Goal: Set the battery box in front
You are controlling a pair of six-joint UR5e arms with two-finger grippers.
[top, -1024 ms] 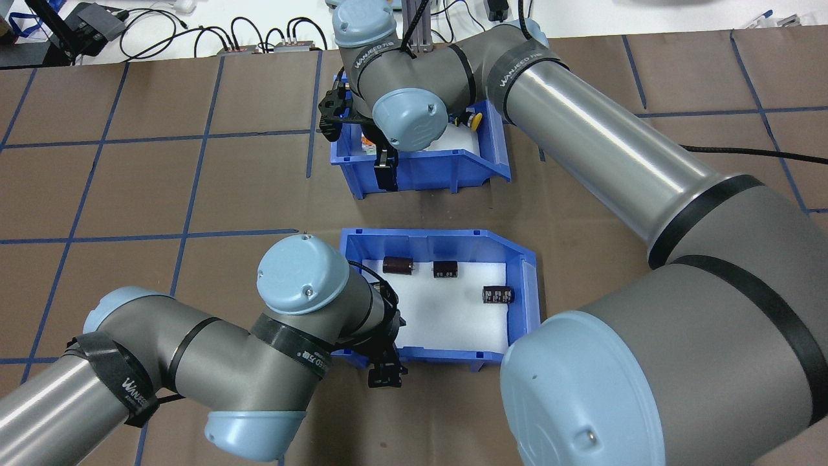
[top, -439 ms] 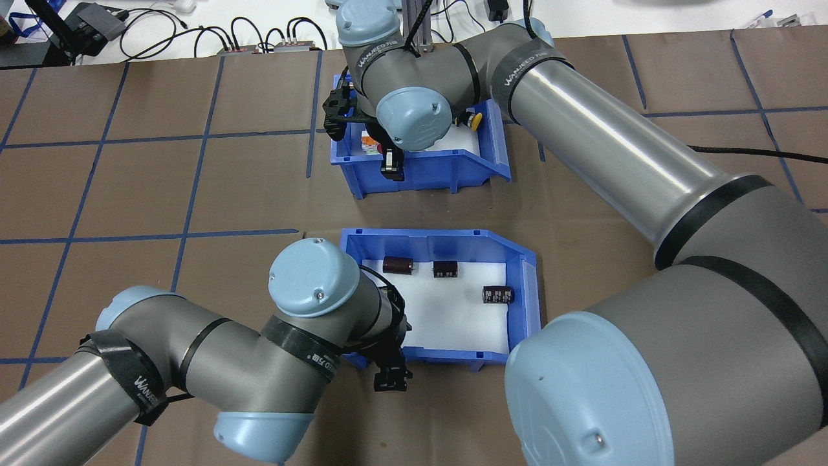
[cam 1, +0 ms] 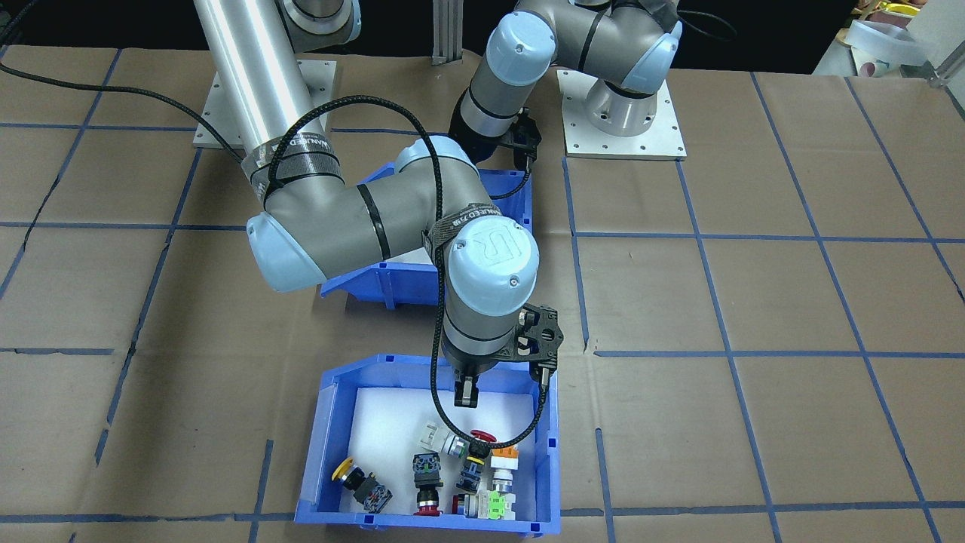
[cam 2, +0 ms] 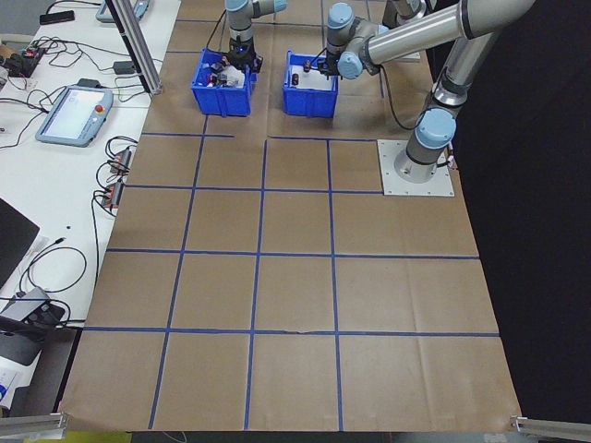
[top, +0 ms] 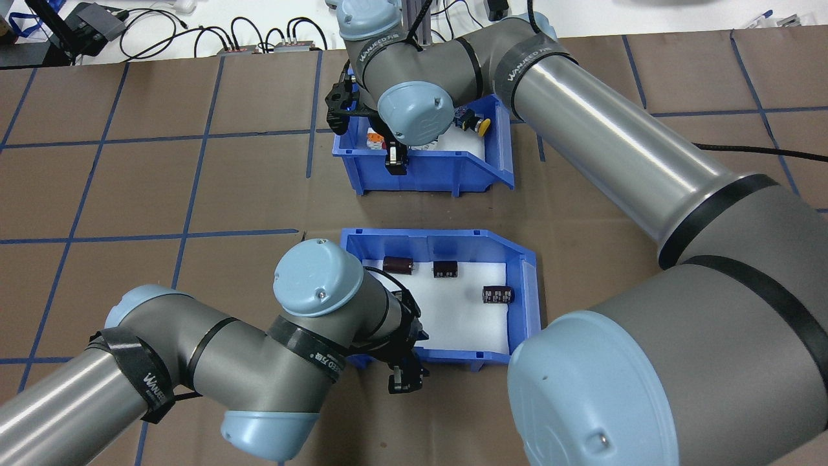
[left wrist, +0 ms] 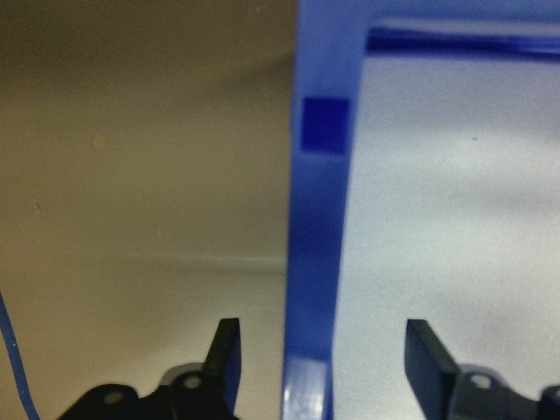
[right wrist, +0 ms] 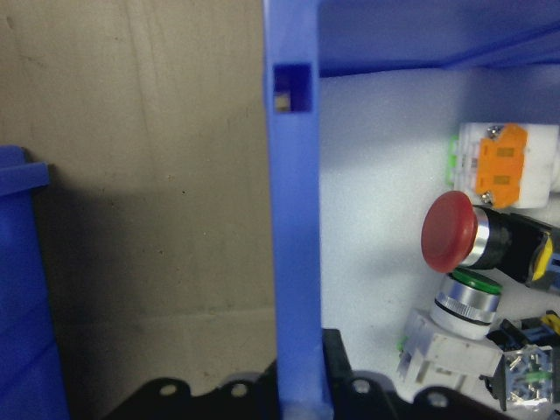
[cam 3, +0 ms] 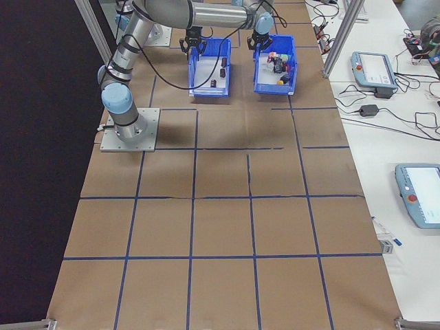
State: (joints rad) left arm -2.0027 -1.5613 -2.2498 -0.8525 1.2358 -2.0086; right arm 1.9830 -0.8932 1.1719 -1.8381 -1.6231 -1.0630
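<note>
"WANJEED" straps wrapped both arms, and a "UR" logo marked the right wrist cap. The left gripper (left wrist: 319,372) stood apart, fingers straddling the battery box's (top: 527,285) wall, one inside and one outside. The right gripper (top: 395,160) sat on the switch bin's (top: 491,169) wall; the wrist view hid its fingertips, so its grip could not be told. Three cells (top: 397,265) lay beyond the left gripper.

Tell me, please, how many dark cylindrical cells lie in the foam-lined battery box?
3 in the battery box: one near its far-left corner, one at the far wall's middle, one by the right wall. The left arm may hide more.
</note>
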